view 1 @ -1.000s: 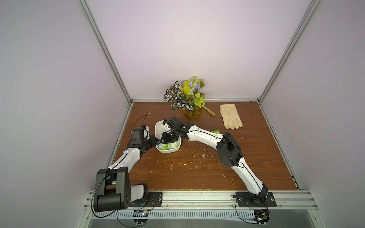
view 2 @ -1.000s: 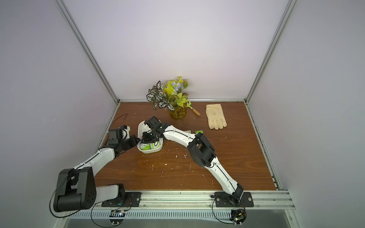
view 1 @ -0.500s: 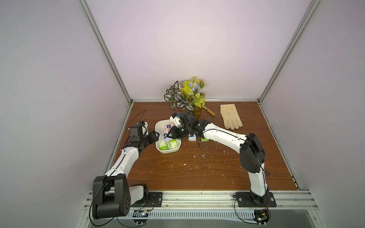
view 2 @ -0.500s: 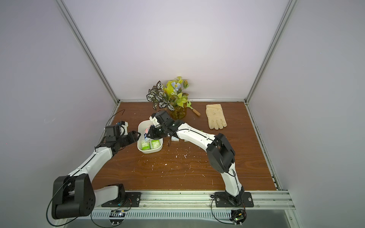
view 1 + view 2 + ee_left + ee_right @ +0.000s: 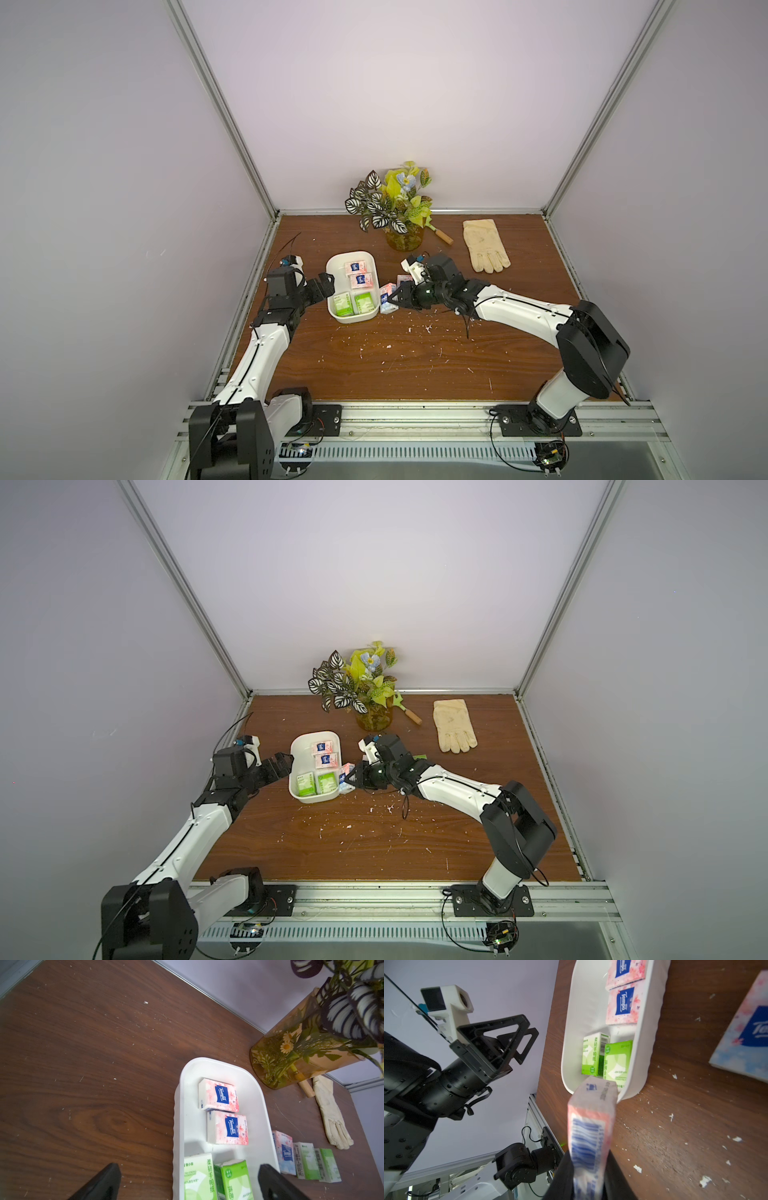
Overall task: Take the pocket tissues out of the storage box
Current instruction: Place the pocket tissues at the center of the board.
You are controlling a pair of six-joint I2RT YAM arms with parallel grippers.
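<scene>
One storage box [image 5: 335, 272] sits left of centre in both top views on the brown surface [image 5: 415, 365]. Eight pocket tissues show in all, four pink and four green.

Four are inside the box. An upper pink packet [image 5: 354, 267] and a lower pink packet [image 5: 360, 281] lie one after the other in its upper half. A left green packet [image 5: 343, 303] and a right green packet [image 5: 364, 302] sit side by side in its lower half.

Four are outside, to the box's right. The right hand [image 5: 395, 300] is clamped on a held pink packet [image 5: 386, 297], just beside the box's lower right corner. Whether it touches the surface I cannot tell. At lower right in the left wrist view, three stand in a row on the surface. A loose pink packet [image 5: 284, 1155] is nearest the box, followed by a near green packet [image 5: 305, 1161] and a far green packet [image 5: 329, 1165].

The left hand [image 5: 326, 286] has its fingers spread wide, gripping nothing, just beside the box's left wall.

One plant pot [image 5: 404, 243] and one cream glove [image 5: 485, 249] are in the upper middle.
</scene>
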